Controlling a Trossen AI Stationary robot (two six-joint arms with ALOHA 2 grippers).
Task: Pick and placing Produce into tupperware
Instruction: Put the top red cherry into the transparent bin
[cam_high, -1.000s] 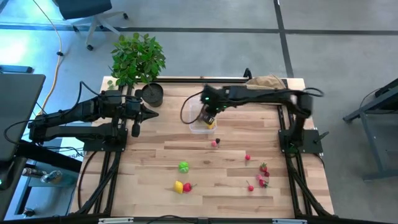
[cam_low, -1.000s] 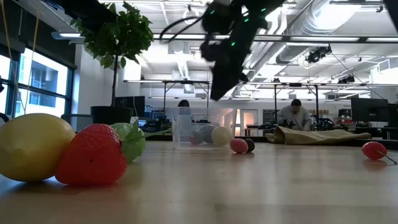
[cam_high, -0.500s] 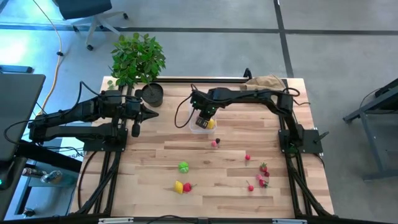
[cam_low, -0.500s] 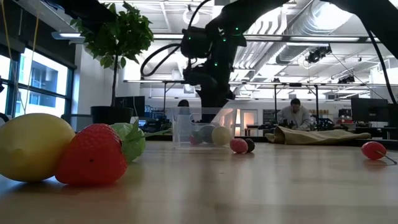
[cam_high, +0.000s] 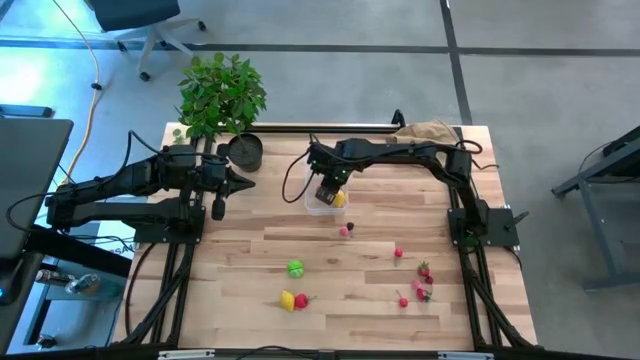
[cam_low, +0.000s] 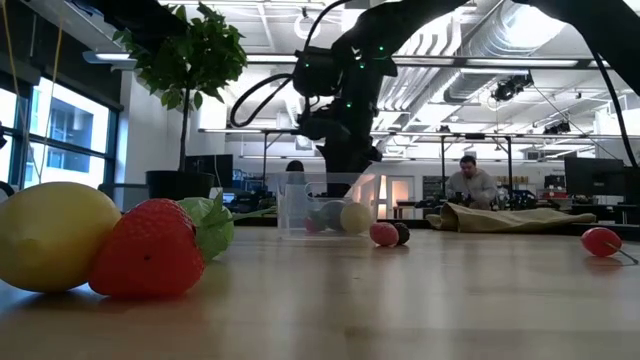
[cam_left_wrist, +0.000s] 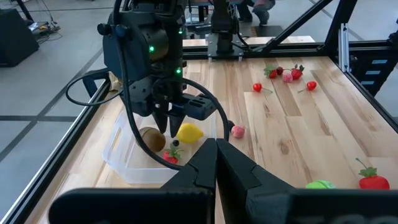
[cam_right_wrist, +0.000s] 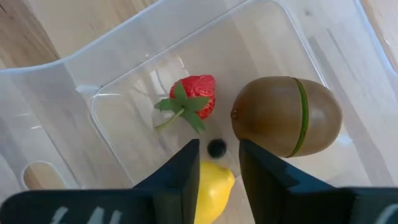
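Right end effector (cam_right_wrist: 217, 163) lowered over clear tupperware (cam_right_wrist: 93, 81); blueberry-like bead (cam_right_wrist: 216, 148) apparently loose.

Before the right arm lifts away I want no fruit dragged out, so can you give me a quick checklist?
1. Right gripper jaws open above the tupperware: ok.
2. Small dark berry clear of the jaws: cannot tell; it sits right between them.
3. Strawberry, kiwi and lemon inside the tub: ok.
4. Left gripper shut, parked clear of the tub: ok.
5. Produce left on the table, such as the green fruit: not ok, still to be picked.
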